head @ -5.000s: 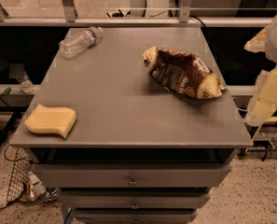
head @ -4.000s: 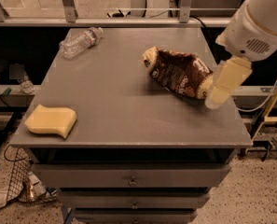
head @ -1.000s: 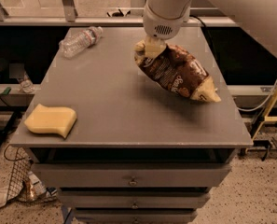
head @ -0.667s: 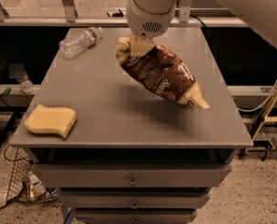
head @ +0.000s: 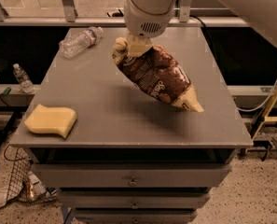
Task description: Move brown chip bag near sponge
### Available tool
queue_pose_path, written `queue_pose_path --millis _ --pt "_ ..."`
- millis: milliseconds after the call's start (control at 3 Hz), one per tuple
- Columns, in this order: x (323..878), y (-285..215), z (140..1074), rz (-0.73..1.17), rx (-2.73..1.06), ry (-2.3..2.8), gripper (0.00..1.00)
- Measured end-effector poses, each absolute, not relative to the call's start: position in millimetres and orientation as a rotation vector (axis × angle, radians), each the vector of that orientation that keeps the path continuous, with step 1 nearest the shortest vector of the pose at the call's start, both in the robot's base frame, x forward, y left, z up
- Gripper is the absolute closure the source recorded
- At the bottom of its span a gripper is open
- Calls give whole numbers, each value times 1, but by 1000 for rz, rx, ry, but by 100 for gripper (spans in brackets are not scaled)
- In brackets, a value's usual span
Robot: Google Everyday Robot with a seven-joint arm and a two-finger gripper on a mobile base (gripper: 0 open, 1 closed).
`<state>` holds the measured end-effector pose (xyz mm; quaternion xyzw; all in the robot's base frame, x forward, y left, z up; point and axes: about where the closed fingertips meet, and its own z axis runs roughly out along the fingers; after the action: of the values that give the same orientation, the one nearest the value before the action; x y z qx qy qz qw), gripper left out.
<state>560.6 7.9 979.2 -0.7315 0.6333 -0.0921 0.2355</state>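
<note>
Nearest the camera, the front of the grey cabinet [head: 131, 178] shows stacked drawers with small central pulls. A wire basket [head: 17, 178] stands on the floor at its left. The flat grey tabletop [head: 105, 108] forms the work surface above the drawers. The sponge [head: 51, 120] lies flat at the near left corner of the tabletop, just inside the front edge, with nothing touching it. The brown chip bag [head: 154, 76] is over the middle of the tabletop, to the right of the sponge and well apart from it. The bag hangs tilted. Its upper pale yellow end is at the far left and its lower pale yellow end points down toward the right edge. Its shadow falls on the surface below it, separate from the bag, so the bag appears raised clear of the tabletop. The gripper [head: 131, 45] is directly above the upper end of the bag. Its pale yellow fingers are closed tightly on the crumpled end and carry the bag. The white arm [head: 149, 6] rises from the gripper to the top edge of the view. A clear plastic water bottle [head: 79, 41] lies on its side at the far left corner of the tabletop. A smaller bottle [head: 22, 78] stands on a lower ledge to the left of the table. A metal railing [head: 68, 3] runs behind the table.
</note>
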Motion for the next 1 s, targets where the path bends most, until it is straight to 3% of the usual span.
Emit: queue_pose_path --millis 1000 --pt "527 107 1008 -164 -2163 1327 100"
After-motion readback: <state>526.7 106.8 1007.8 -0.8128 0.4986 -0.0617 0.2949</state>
